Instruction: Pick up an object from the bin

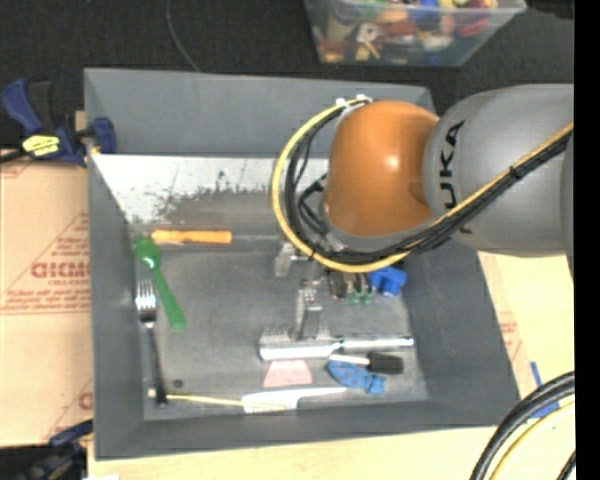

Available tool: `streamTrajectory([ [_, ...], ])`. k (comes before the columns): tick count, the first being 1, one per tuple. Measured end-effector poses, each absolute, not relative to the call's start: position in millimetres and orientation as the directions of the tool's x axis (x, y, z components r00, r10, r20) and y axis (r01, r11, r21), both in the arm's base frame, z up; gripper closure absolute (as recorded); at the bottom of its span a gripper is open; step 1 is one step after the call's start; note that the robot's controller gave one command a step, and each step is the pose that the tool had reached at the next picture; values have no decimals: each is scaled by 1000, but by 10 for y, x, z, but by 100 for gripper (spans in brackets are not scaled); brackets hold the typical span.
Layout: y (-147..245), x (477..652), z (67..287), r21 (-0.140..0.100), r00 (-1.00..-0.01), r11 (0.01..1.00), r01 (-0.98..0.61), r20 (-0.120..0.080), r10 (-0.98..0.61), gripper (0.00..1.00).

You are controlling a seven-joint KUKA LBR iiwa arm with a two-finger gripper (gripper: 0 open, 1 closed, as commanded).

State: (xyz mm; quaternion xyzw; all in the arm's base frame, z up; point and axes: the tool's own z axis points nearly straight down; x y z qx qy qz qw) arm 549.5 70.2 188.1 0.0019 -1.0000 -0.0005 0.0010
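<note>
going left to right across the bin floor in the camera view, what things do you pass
metal fork → orange pen → flat pink piece → blue piece. The green plastic utensil overlaps the fork, so it is left out of the order.

Arm (510,168) in from the right — orange-covered wrist (380,168), gripper (308,313) pointing down

Bin (115,268): grey sheet metal, matt, back wall scratched and speckled
Orange cover (380,168) on wrist: smooth, glossy, looks like hard plastic
Arm (510,168) shell: grey, smooth, soft sheen
Fork (146,303): bare metal, shiny
Green utensil (162,286): smooth glossy plastic
Orange stick (192,236): matt
Pink slab (287,373): dull, matt
Blue piece (352,375): plastic, slight gloss
</note>
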Motion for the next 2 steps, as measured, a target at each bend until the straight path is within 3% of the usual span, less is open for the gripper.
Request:
streamTrajectory([
  [1,699,5509,1903,1,-1000,1000,-1,-3,-1,0],
  [2,539,5157,1043,-1,-959,959,-285,-5,-285,0],
])
